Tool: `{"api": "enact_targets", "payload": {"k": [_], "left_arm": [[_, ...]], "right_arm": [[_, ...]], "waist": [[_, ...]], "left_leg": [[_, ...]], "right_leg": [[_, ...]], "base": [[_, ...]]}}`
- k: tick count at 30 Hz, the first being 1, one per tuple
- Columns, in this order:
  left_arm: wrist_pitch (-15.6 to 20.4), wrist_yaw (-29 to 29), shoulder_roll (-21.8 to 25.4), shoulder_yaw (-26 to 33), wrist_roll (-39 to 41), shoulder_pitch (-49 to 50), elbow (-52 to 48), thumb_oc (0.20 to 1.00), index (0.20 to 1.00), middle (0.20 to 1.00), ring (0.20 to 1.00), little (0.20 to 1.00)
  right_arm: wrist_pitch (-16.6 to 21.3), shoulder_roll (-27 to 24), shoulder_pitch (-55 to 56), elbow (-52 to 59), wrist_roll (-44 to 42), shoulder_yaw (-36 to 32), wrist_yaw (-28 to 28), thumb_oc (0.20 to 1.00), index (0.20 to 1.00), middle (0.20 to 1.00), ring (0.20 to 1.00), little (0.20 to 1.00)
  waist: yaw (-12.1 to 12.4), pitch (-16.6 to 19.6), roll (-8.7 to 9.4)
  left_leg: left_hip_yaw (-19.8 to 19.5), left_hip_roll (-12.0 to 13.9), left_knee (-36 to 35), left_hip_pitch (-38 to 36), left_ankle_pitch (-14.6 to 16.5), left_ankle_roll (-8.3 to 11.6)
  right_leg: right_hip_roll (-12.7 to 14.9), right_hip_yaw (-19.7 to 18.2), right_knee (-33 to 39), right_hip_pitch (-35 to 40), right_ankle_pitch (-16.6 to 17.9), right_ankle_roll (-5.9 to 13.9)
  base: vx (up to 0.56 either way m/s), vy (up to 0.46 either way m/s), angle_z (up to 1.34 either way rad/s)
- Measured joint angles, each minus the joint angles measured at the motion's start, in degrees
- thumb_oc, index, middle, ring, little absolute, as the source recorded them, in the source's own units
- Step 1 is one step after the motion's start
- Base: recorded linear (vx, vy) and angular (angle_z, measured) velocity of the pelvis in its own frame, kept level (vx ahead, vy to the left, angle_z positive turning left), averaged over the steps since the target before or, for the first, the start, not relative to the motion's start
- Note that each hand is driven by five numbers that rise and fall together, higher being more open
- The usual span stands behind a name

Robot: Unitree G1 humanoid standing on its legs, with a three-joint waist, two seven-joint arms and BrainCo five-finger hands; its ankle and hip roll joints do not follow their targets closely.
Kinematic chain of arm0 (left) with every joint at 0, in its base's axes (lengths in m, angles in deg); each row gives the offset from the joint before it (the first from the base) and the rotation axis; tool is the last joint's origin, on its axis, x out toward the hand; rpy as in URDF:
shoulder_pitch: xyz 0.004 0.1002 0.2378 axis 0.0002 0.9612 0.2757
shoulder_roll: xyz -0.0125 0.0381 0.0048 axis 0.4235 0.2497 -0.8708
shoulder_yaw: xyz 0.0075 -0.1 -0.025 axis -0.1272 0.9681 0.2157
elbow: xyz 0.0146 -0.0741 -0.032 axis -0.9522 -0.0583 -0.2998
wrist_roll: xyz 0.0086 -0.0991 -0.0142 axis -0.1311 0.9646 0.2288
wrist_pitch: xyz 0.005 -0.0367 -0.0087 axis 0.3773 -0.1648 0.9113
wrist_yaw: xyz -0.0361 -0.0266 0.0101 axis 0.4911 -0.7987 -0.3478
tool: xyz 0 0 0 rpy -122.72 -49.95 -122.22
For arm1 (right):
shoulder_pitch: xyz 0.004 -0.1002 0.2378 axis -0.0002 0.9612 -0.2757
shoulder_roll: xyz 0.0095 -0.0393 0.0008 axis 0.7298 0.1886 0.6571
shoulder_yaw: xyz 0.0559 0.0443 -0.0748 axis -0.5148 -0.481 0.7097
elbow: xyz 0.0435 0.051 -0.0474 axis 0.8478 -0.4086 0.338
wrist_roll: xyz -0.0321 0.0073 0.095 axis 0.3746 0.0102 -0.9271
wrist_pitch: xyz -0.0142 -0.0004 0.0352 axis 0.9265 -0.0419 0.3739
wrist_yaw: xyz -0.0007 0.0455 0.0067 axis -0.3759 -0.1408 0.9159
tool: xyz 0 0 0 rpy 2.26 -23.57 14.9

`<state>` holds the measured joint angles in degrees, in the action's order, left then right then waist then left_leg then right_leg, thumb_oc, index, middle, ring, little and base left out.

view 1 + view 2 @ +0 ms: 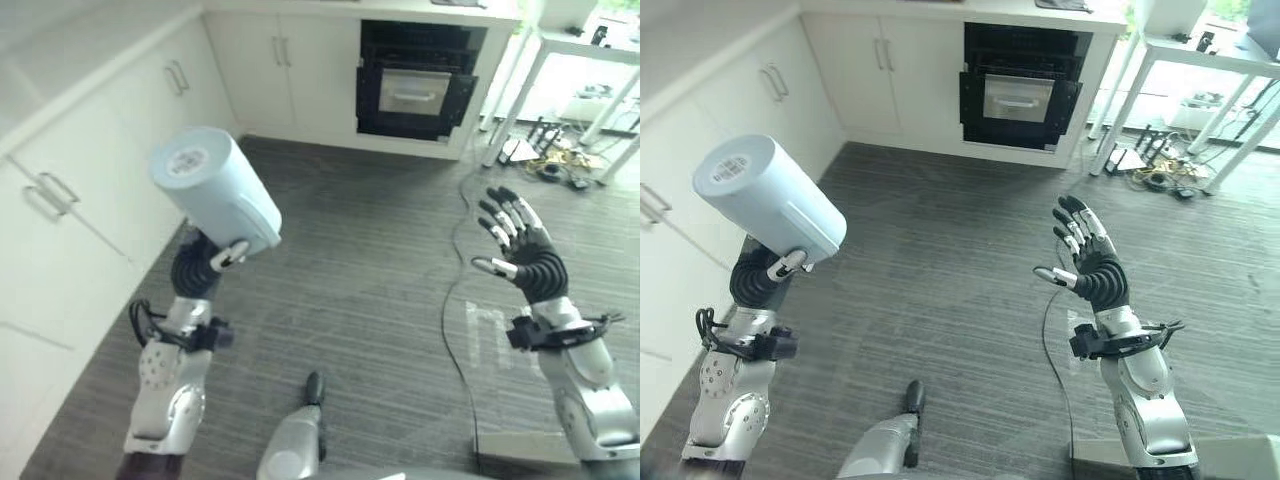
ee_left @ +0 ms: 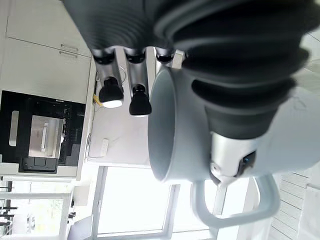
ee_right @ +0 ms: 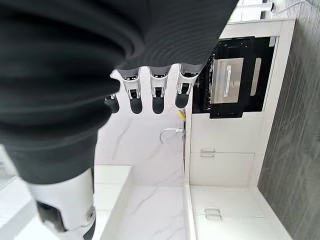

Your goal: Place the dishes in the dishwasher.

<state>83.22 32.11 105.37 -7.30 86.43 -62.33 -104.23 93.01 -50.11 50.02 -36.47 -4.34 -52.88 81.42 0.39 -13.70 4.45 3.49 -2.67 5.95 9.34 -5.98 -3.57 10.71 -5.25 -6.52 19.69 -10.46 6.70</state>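
The left hand (image 1: 205,262) gripped a pale mug (image 1: 216,192), fingers mostly hidden behind it; its wrist view showed the mug's handle. The right hand (image 1: 1088,258) was spread, empty.

I see dark grey plank floor (image 1: 370,250) across the middle. White cabinets (image 1: 80,200) with bar handles run along 9 to 11 o'clock. A black open appliance (image 1: 415,85) sits at 12 under a pale counter. A white-legged table (image 1: 590,75) stands at 2, in bright daylight.
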Motion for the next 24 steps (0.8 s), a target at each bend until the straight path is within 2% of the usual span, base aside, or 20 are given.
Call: {"api": "enact_targets", "payload": {"k": [2,3,5,6,7,8,9,10,11,12,13,14,15,16,17,19,20,21,22,24], "left_arm": [[-1.09,-0.32,0.03,0.27,-0.01,-1.66,-0.98,0.2,0.2,0.2,0.2,0.2],[-1.38,-0.46,0.08,0.44,0.0,-2.41,-1.26,0.2,0.2,0.2,0.2,0.2],[-2.54,-0.7,0.1,0.46,0.0,-4.11,-1.79,0.2,0.2,0.2,0.2,0.2],[-3.64,-1.22,0.11,0.47,0.0,-4.35,-1.84,0.2,0.2,0.2,0.2,0.2],[-4.47,-1.82,0.02,0.51,-0.01,-4.48,-1.88,0.2,0.2,0.2,0.2,0.2],[-5.03,-2.32,-0.02,0.46,-0.07,-4.55,-1.88,0.2,0.2,0.2,0.2,0.2],[-5.61,-2.54,0.0,0.47,-0.12,-4.51,-1.91,0.2,0.2,0.2,0.2,0.2],[-6.08,-2.38,-0.09,0.37,-0.15,-4.36,-1.78,0.2,0.2,0.2,0.2,0.2],[-6.14,-2.27,-0.18,-0.04,-0.15,-3.53,-1.95,0.2,0.2,0.2,0.2,0.2],[-6.35,-2.27,0.0,-0.25,-0.19,-2.56,-2.32,0.2,0.2,0.2,0.2,0.2],[-6.53,-2.1,0.97,-0.46,-0.18,-2.62,-2.64,0.2,0.2,0.2,0.2,0.2],[-6.55,-1.96,1.63,-0.24,-0.2,-2.16,-2.79,0.2,0.2,0.2,0.2,0.2],[-6.37,-1.64,1.86,0.86,-0.19,-1.03,-2.94,0.2,0.2,0.2,0.2,0.2],[-6.34,-0.64,1.94,1.41,-0.19,0.1,-2.75,0.2,0.2,0.2,0.2,0.2],[-6.39,0.04,1.69,1.23,-0.29,1.06,-2.68,0.2,0.2,0.2,0.2,0.2],[-6.42,0.86,0.17,0.44,-2.09,1.71,-1.58,0.2,0.2,0.2,0.2,0.2],[-6.52,1.16,-0.5,-0.14,-2.7,1.76,-0.91,0.2,0.2,0.2,0.2,0.2],[-6.51,1.6,-0.41,-1.0,-3.02,1.71,-0.47,0.2,0.2,0.2,0.2,0.2],[-6.43,1.76,-0.45,-2.03,-3.3,1.62,-0.49,0.2,0.2,0.2,0.2,0.2],[-6.4,1.69,-0.29,-1.98,-4.58,1.86,-0.82,0.2,0.2,0.2,0.2,0.2]], "right_arm": [[0.11,0.64,-0.35,3.29,0.04,0.25,0.16,1.0,1.0,1.0,1.0,1.0],[0.08,0.68,-1.13,3.36,0.04,0.31,0.09,1.0,1.0,1.0,1.0,1.0],[-0.04,0.62,-4.34,2.72,0.08,0.34,-1.04,1.0,1.0,1.0,1.0,1.0],[-0.07,0.7,-5.35,2.72,0.09,0.33,-1.67,1.0,1.0,1.0,1.0,1.0],[-0.08,1.08,-6.02,2.76,0.08,0.34,-2.37,1.0,1.0,1.0,1.0,1.0],[-0.09,1.63,-6.1,2.82,0.1,0.36,-2.54,1.0,1.0,1.0,1.0,1.0],[-0.12,2.3,-5.73,2.87,0.14,0.46,-2.57,1.0,1.0,1.0,1.0,1.0],[-0.19,3.41,-5.37,2.88,0.14,0.92,-2.51,1.0,1.0,1.0,1.0,1.0],[-0.25,3.81,-5.31,2.8,0.16,2.31,-2.42,1.0,1.0,1.0,1.0,1.0],[-0.25,3.65,-4.78,2.64,0.17,4.12,-2.3,1.0,1.0,1.0,1.0,1.0],[-0.28,3.27,-4.12,2.35,0.16,5.01,-1.87,1.0,1.0,1.0,1.0,1.0],[-0.37,2.32,-3.34,1.48,0.08,4.91,-0.87,1.0,1.0,1.0,1.0,1.0],[-0.37,1.4,-3.16,0.71,0.04,4.62,-0.05,1.0,1.0,1.0,1.0,1.0],[-0.35,0.51,-2.52,0.48,-0.19,3.68,0.58,1.0,1.0,1.0,1.0,1.0],[-0.35,0.24,-2.04,0.36,-1.1,3.26,0.95,1.0,1.0,1.0,1.0,1.0],[-0.1,0.28,-2.12,-0.07,-2.25,3.67,1.72,1.0,1.0,1.0,1.0,1.0],[-0.08,0.34,-2.18,-0.55,-2.25,4.31,1.89,1.0,1.0,1.0,1.0,1.0],[-0.06,0.86,-2.18,-0.61,-2.22,5.37,1.88,1.0,1.0,1.0,1.0,1.0],[-0.01,1.29,-2.22,-0.6,-2.22,6.04,1.82,1.0,1.0,1.0,1.0,1.0],[0.06,1.38,-2.01,-0.66,-2.16,7.19,1.61,1.0,1.0,1.0,1.0,1.0]], "waist": [[0.97,0.19,0.0],[1.59,0.26,-0.14],[3.13,0.64,-0.87],[3.34,0.83,-1.15],[3.38,1.12,-1.66],[3.06,1.24,-2.0],[2.95,1.26,-2.07],[2.83,1.36,-1.65],[2.59,1.67,-2.16],[1.56,2.75,-2.99],[1.04,2.8,-3.0],[0.67,3.02,-2.82],[0.89,3.16,-2.66],[0.84,3.23,-2.53],[0.54,3.2,-2.56],[-0.37,3.14,-2.58],[-1.25,3.09,-2.61],[-1.75,3.06,-2.77],[-1.89,3.03,-2.92],[-2.35,3.6,-2.88]], "left_leg": [[-0.01,-1.99,-0.13,-3.42,2.4,-1.55],[-0.06,-2.23,-1.04,-4.72,2.84,-2.21],[-0.42,-2.66,-2.27,-5.79,3.81,-3.58],[-0.67,-3.06,-3.05,-6.85,4.18,-4.02],[-0.96,-2.9,-4.03,-7.81,4.37,-4.12],[-1.26,-2.47,-4.6,-8.5,4.41,-4.18],[-1.24,-2.37,-5.76,-10.32,4.88,-4.84],[-0.58,-2.71,-6.72,-12.35,5.52,-5.24],[0.64,-2.7,-8.14,-14.27,5.7,-5.45],[1.23,-2.18,-9.26,-14.76,5.68,-5.27],[1.58,-2.14,-9.98,-15.69,5.85,-4.81],[2.53,-2.05,-10.16,-16.31,6.59,-3.89],[4.13,-2.09,-10.13,-16.53,7.11,-3.25],[5.43,-2.46,-10.12,-16.56,7.59,-2.61],[6.16,-2.52,-10.05,-16.85,7.99,-2.34],[6.66,-2.59,-8.66,-17.56,10.2,-2.5],[6.3,-2.54,-8.72,-19.06,10.74,-1.96],[5.49,-2.09,-8.36,-20.95,12.32,-1.76],[5.18,-1.48,-7.73,-22.56,13.71,-1.3],[3.1,0.31,-7.9,-25.35,15.63,1.3]], "right_leg": [[1.41,1.12,-3.02,0.94,3.52,2.59],[0.95,1.14,-3.56,0.45,3.13,3.31],[-1.61,2.89,-3.87,-3.83,2.39,2.46],[-1.96,3.44,-4.89,-4.32,3.96,3.6],[-2.3,3.44,-10.11,-6.84,5.15,5.42],[-2.58,3.88,-18.5,-10.96,6.34,7.2],[-2.58,4.43,-28.02,-15.71,8.79,8.11],[-1.87,4.29,-38.65,-21.0,9.13,7.74],[-1.73,5.89,-45.13,-27.22,5.46,5.97],[-2.51,8.15,-42.79,-31.16,2.24,4.54],[-3.38,10.85,-35.91,-32.84,0.92,3.07],[-3.03,16.56,-25.64,-33.38,0.81,2.08],[-2.67,21.79,-16.88,-33.52,1.82,1.14],[-1.92,25.64,-9.46,-34.22,4.33,0.63],[-1.52,26.79,-4.71,-35.3,7.46,0.79],[0.2,26.51,4.98,-36.32,14.9,1.89],[1.35,25.63,8.96,-36.5,16.53,1.54],[1.93,22.56,9.58,-36.42,17.28,1.54],[1.8,21.09,8.79,-35.72,17.25,1.45],[-0.03,20.01,4.13,-32.57,17.08,1.46]], "base": [[0.27,0.187,0.12],[0.22,0.171,0.1],[0.27,0.225,0.09],[0.28,0.276,0.07],[0.29,0.29,0.05],[0.23,0.241,-0.02],[0.23,0.209,-0.09],[0.17,0.117,-0.31],[0.18,0.053,-0.37],[0.2,-0.018,-0.32],[0.2,-0.07,-0.26],[0.19,-0.114,-0.44],[0.17,-0.138,-0.63],[0.26,-0.191,-0.62],[0.29,-0.21,-0.53],[0.38,-0.276,-0.31],[0.39,-0.284,-0.06],[0.44,-0.306,0.1],[0.53,-0.384,0.21],[0.52,-0.378,0.51]]}}
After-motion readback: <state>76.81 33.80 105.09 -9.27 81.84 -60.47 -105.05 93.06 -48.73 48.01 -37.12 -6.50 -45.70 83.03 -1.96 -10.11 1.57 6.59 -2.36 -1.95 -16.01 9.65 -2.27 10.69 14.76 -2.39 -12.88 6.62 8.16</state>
